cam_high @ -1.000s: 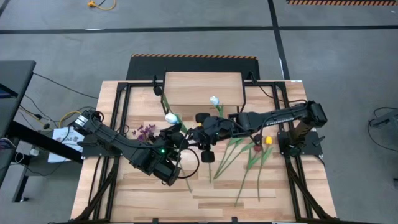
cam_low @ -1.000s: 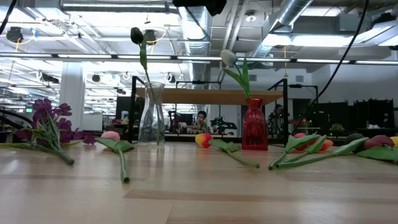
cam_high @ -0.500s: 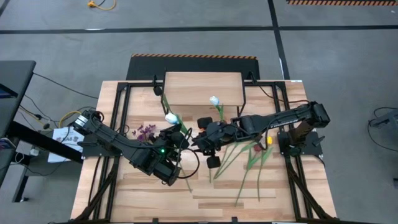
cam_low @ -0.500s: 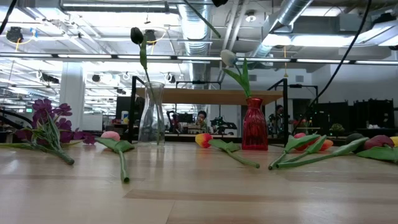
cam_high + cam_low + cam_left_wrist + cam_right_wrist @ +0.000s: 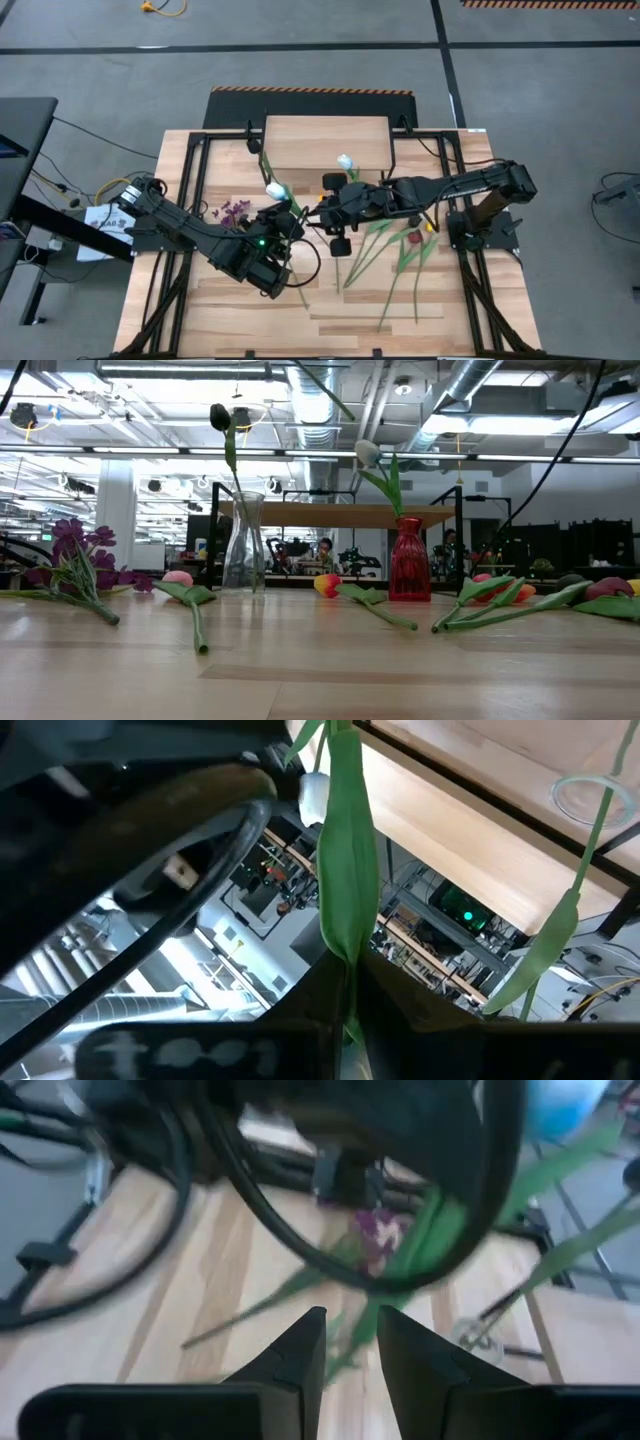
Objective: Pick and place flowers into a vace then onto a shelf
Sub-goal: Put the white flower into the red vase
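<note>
My left gripper (image 5: 284,220) is over the table's middle, shut on a white tulip (image 5: 275,188) with a long green leaf (image 5: 345,870). My right gripper (image 5: 336,222) hovers just right of it, open and empty (image 5: 352,1348). A clear glass vase (image 5: 243,546) holds a dark tulip (image 5: 220,416). A red vase (image 5: 409,561) holds another white tulip (image 5: 368,453). The light-wood shelf (image 5: 326,143) stands at the far side. Purple sprigs (image 5: 235,210) and several tulips (image 5: 405,245) lie flat on the tabletop. Neither gripper shows in the low view. My left gripper pinches the white tulip's green stem (image 5: 345,1005) between its two fingers, below the long leaf. The stem runs on past the fingers to the white head (image 5: 313,795). The flower is lifted clear of the table, and its stem end (image 5: 300,290) sticks out behind the gripper.
The two grippers are close together above the table's middle. Loose tulips (image 5: 500,600) crowd the right half, and a pink one (image 5: 185,585) lies beside the purple sprigs (image 5: 75,560) on the left. A black frame (image 5: 190,180) rims the table. The near strip (image 5: 250,320) is bare wood.
My right gripper swung toward the table's near edge, then back toward the far edge, and turned about its wrist. Its dark body has left the top of the low view. My left gripper and its tulip stayed put.
</note>
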You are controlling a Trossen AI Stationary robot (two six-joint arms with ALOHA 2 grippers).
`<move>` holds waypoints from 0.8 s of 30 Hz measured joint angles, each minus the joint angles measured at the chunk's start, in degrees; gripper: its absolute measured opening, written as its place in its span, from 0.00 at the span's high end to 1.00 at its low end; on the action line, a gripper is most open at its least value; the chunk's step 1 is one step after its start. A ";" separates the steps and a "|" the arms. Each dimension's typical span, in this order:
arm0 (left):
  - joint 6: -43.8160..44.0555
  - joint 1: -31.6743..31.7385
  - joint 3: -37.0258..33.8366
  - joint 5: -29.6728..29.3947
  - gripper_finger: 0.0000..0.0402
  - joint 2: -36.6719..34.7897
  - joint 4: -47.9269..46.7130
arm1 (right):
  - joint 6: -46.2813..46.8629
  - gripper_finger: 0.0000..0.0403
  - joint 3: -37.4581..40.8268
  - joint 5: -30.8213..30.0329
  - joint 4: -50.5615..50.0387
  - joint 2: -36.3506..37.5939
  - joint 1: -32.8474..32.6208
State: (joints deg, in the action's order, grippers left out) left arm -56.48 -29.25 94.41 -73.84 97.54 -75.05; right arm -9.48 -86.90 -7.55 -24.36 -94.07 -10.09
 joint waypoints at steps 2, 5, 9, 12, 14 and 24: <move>-0.01 -0.01 0.00 -0.01 0.97 0.00 0.00 | 0.51 0.78 -0.07 0.13 0.09 -0.61 0.85; -0.04 0.01 0.00 -0.02 0.97 0.00 0.00 | 2.13 0.78 0.15 0.31 -0.60 -1.61 2.04; -0.08 0.02 0.00 -0.01 0.97 0.00 -0.02 | 2.40 0.78 -0.08 3.84 1.05 -2.81 3.02; -0.05 0.02 0.00 -0.02 0.97 0.00 0.00 | 2.31 0.78 -0.15 4.70 1.91 -4.02 3.21; -0.05 0.02 0.00 0.00 0.97 0.00 0.00 | 2.12 0.78 0.10 4.70 1.32 -4.61 3.23; 0.02 0.02 0.00 -0.07 0.97 0.00 0.03 | 1.47 0.78 -0.02 4.63 4.24 -4.47 3.83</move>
State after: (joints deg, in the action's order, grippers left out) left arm -56.47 -29.23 94.41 -73.91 97.54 -75.02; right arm -8.01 -86.91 -2.92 -20.12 -98.54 -6.26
